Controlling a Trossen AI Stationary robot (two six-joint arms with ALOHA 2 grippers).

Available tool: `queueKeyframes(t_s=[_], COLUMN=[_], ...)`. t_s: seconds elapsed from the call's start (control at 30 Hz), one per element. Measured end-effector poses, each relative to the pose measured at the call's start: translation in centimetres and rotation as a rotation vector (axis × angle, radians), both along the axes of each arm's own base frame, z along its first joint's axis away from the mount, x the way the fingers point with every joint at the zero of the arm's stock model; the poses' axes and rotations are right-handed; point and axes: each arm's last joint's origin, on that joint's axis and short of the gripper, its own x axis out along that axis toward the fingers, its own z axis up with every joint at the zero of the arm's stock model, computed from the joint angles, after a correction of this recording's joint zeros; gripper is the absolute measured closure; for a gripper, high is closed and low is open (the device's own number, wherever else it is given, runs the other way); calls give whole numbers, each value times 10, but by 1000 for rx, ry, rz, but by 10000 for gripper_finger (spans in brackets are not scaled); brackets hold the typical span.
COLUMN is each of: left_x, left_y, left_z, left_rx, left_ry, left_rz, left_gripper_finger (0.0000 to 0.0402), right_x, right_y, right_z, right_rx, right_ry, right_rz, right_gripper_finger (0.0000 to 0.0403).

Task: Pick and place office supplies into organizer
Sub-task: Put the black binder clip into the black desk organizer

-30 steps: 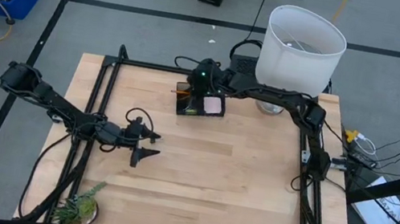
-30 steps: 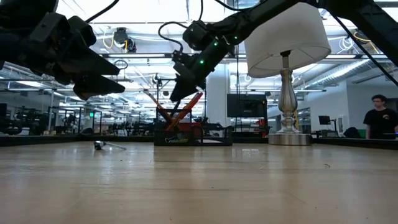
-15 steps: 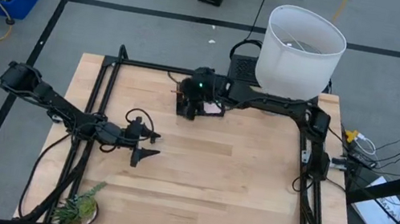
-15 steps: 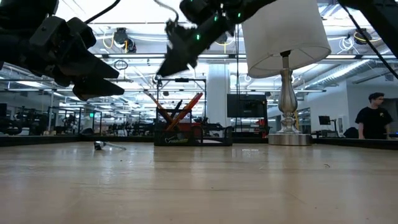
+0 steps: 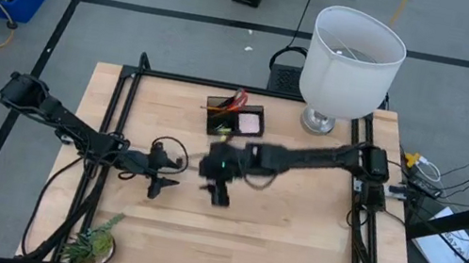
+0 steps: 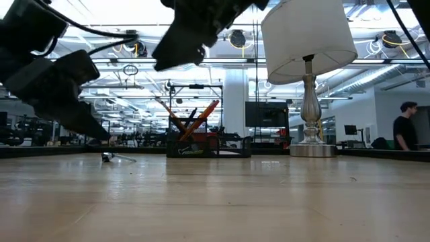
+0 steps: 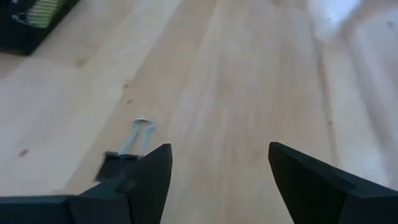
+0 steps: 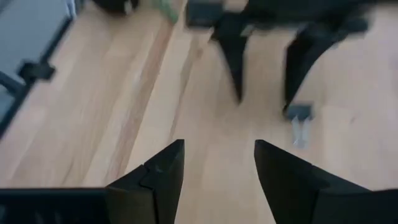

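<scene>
A: Left hand (image 7: pixel 217 171) is low over the table (image 5: pixel 292 246), jaws apart and holding nothing; binder clip (image 7: pixel 124 155) lies beside one finger, not between them.
B: It should shift sideways to straddle the clip body, then pinch.
A: Right hand (image 8: pixel 217 165), also parted and empty, hovers close. Organizer (image 5: pixel 235 117) sits at the far edge.
B: Right should give way.

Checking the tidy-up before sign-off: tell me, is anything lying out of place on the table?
Yes: one binder clip lies loose on the bare table, apart from the organizer where the other supplies stand. The left gripper, fingers open, sits right by it; the right gripper is also open nearby.
</scene>
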Motion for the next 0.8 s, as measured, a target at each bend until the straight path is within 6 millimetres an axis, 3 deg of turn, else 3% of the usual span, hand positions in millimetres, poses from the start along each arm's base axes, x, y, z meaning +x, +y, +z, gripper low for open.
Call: queueKeyframes(t_s=[0.27, 0.4, 0.6, 0.8], left_x=[2, -1, -1, -1], left_y=[0, 7, 18, 30], left_z=[2, -2, -4, -6], left_rx=[180, 280, 251, 264], left_ry=[16, 69, 108, 147], left_rz=[-72, 10, 69, 68], left_gripper_finger=[75, 55, 63, 88], right_x=[-19, -29, -43, -46], right_y=[85, 113, 135, 135], right_z=[-33, -42, -57, -63], right_rx=[-9, -32, -57, -55], right_ry=[-11, -66, -83, -78], right_rz=[16, 1, -14, -43], right_gripper_finger=[219, 220, 220, 220])
